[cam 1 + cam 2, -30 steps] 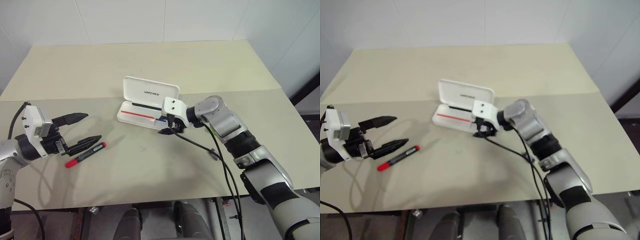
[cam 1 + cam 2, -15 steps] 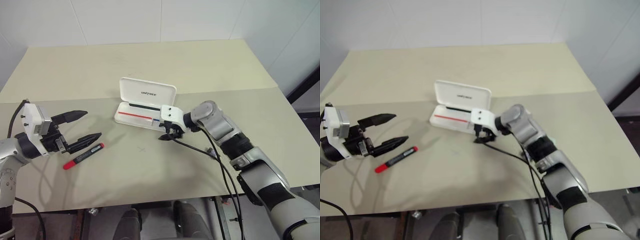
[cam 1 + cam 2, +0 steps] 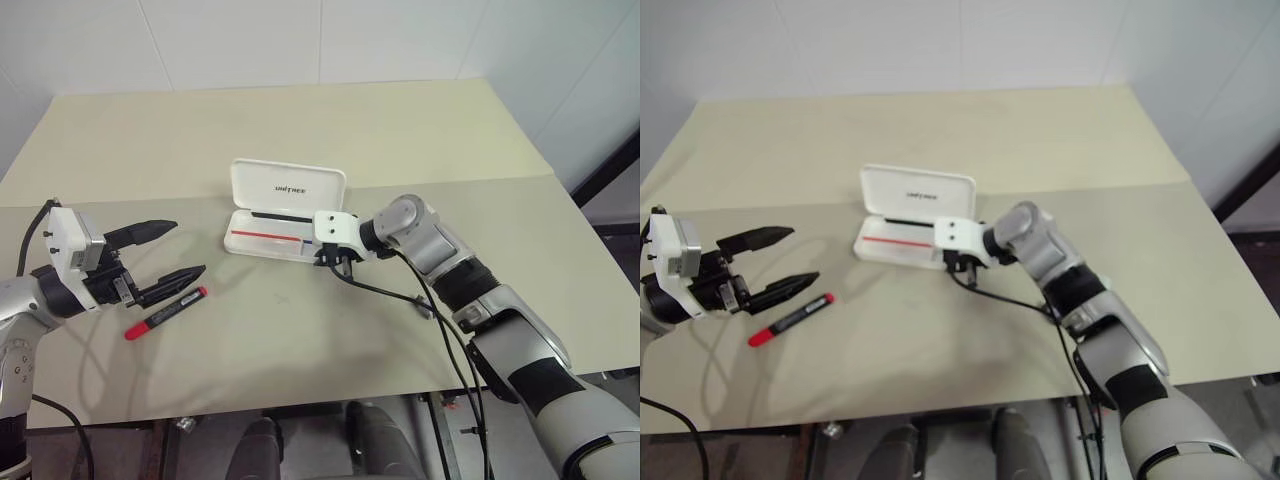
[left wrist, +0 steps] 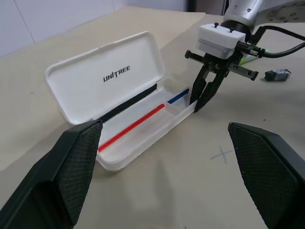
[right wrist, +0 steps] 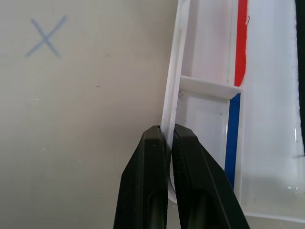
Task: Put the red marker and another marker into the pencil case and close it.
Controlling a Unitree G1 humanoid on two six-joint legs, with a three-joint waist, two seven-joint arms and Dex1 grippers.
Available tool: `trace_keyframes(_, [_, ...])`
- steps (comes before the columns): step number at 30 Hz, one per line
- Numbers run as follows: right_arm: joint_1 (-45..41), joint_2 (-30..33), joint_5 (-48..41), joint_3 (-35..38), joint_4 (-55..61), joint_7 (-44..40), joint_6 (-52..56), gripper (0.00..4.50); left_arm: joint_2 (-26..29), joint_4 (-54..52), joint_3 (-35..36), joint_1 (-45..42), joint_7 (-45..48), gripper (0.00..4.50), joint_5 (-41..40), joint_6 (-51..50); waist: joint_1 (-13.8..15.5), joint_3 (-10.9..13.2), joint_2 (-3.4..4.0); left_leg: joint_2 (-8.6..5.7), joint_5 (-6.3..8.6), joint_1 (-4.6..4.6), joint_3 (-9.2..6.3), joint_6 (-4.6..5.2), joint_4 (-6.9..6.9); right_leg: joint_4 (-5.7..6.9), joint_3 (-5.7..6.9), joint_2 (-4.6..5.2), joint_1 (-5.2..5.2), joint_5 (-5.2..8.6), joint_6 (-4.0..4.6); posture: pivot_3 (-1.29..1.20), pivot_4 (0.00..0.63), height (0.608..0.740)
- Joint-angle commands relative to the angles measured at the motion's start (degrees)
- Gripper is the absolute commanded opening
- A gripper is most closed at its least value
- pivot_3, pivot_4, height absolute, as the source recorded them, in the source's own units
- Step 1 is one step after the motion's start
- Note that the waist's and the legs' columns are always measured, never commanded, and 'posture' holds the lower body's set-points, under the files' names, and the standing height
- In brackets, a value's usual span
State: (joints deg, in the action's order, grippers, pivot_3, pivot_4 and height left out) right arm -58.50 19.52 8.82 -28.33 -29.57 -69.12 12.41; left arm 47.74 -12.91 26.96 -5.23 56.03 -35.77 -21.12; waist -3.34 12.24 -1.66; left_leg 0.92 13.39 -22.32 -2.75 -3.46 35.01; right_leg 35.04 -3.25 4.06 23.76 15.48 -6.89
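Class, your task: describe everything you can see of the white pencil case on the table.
The pencil case is a flat white rectangular box with rounded corners, seemingly hard plastic. It lies open on the beige table, its hinged lid, printed "UNITREE", standing up behind the tray. Inside run a red and a blue line, with a small divider and a dark strip along the hinge. No marker lies in it. The right pincer is shut on the tray's front wall near its blue-line end.

Pencil case (image 3: 262,238) mid-table (image 3: 420,130), lid upright behind; red marker (image 3: 165,312) to its left (nearer the front edge).
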Motion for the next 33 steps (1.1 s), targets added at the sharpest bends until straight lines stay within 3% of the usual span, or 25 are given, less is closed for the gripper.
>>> trace_keyframes(1, [2.63,3.51,-2.42,1.31,8.72,-4.75,-0.20,0.25,0.39,-1.80,1.62,0.42,0.24,4.50,-1.28,0.21,0.09,0.00,0.00,0.00,0.03,-0.02,0.00,0.00,0.00,-0.01,0.00,0.00,0.00,0.01,-0.01,0.00,0.150,0.740])
trace_keyframes(9, [10.89,11.32,-4.29,2.73,25.79,-6.87,7.51,0.25,0.74,-1.63,0.33,-0.54,0.71,4.50,-1.26,-0.27,0.26,0.00,-0.01,0.00,0.12,-0.04,0.00,0.02,0.03,-0.05,0.00,0.01,0.00,0.08,-0.02,0.00,0.150,0.740])
trace_keyframes(21, [19.80,16.29,-5.98,4.39,43.46,-2.92,20.77,0.25,1.16,1.24,-3.03,-5.05,2.64,4.50,-0.67,-0.76,0.39,0.01,-0.03,0.00,0.12,-0.04,0.01,0.02,0.07,-0.06,-0.01,0.00,-0.01,0.10,0.01,0.00,0.150,0.740])
trace_keyframes(33, [22.10,19.18,-8.84,3.30,43.05,-3.20,16.54,0.25,1.23,1.49,-3.72,-5.57,3.42,4.50,-0.72,-1.30,0.31,0.01,-0.04,0.00,0.13,-0.03,0.03,0.03,0.08,-0.08,-0.02,0.00,-0.02,0.11,0.03,0.00,0.150,0.740])
